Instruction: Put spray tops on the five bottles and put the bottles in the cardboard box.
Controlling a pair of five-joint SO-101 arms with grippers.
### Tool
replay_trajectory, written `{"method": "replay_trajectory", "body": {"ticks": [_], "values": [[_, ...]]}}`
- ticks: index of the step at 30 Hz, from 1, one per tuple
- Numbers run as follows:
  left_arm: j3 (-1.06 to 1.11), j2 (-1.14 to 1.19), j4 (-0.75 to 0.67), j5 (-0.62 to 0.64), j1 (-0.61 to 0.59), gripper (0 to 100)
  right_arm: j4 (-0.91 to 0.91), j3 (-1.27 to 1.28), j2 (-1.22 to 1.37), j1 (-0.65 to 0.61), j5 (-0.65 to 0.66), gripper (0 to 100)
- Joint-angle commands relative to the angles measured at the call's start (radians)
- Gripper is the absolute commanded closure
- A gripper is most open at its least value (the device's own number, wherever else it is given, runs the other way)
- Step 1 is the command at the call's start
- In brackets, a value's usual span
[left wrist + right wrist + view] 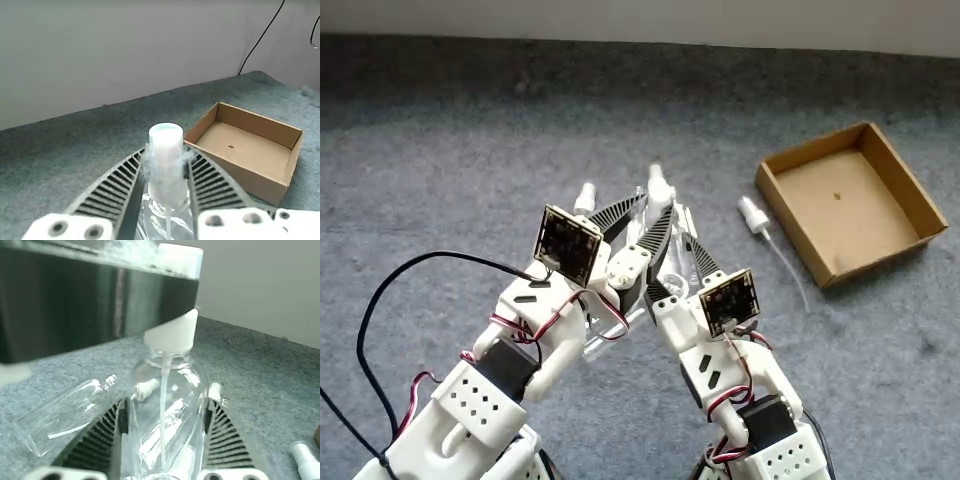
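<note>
A clear bottle (165, 390) stands between the ribbed fingers of my right gripper (166, 405), which is shut on its body. A white spray top (165, 160) sits on the bottle's neck, its tube hanging inside. My left gripper (166, 156) is shut on that spray top from the sides. In the high view both grippers meet mid-table, left gripper (642, 208) and right gripper (672, 232), with the spray top (658, 185) poking out beyond them. The cardboard box (905, 185) lies empty at the right. A loose spray top (755, 214) with a long tube lies beside the box.
Another clear bottle (65, 415) lies on its side on the grey carpet near my right gripper. A further white spray top (585, 195) shows past the left arm. Red and black cables hang along both arms.
</note>
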Motion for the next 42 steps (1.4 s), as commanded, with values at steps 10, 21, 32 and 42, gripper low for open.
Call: {"method": "replay_trajectory", "body": {"ticks": [10, 21, 32, 42], "values": [[0.004, 0.004, -0.002, 0.011, -0.007, 98, -0.004, 0.150, -0.016, -0.005, -0.008, 92.5], [0.002, 0.002, 0.014, 0.009, -0.012, 87, -0.004, 0.150, -0.016, -0.005, -0.008, 92.5], [-0.033, -0.054, 0.032, 0.005, -0.012, 87, -0.002, 0.150, -0.016, -0.004, -0.008, 92.5], [-0.035, -0.331, 0.290, 0.003, -0.012, 87, -0.002, 0.148, -0.016, -0.004, -0.005, 92.5]]}}
